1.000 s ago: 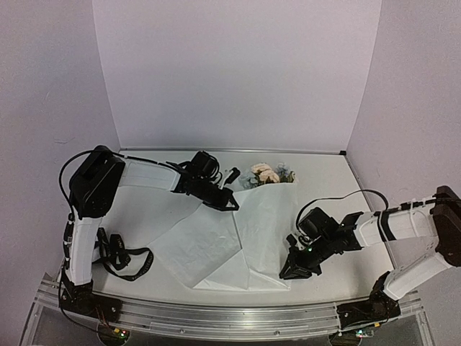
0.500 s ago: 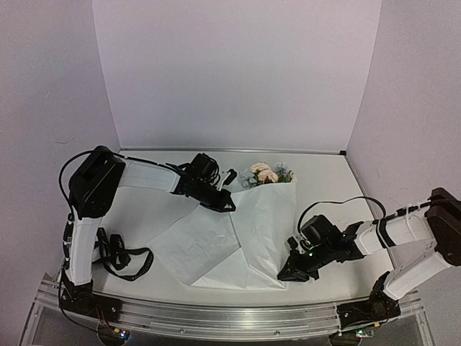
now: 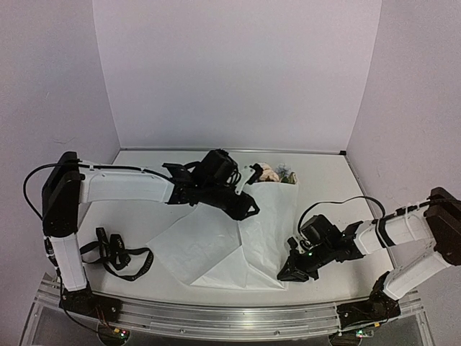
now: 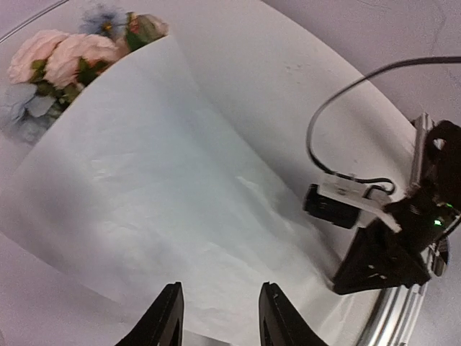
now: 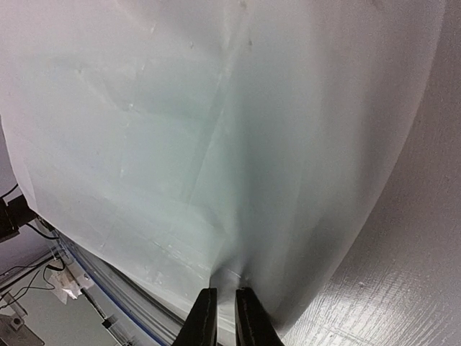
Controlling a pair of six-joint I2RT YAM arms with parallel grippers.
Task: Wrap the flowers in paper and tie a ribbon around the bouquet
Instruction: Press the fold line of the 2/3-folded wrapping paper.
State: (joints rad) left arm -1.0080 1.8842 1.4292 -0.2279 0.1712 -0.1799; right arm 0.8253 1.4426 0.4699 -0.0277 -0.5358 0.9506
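- At the near corner the right gripper (image 5: pixel 221 310) has its jaws almost together, pinching the edge of the paper (image 3: pixel 216 249)
- Black strap (image 3: pixel 119 256) by the left base: ribbon or cable, cannot tell
- Over the sheet's middle the left gripper (image 4: pixel 220 292) hovers with jaws parted, empty
- At the far end lie the flowers (image 4: pixel 61 58), stems hidden under the fold
- Wrapping seems the step in hand; next, probably roll the pinched corner across without tearing
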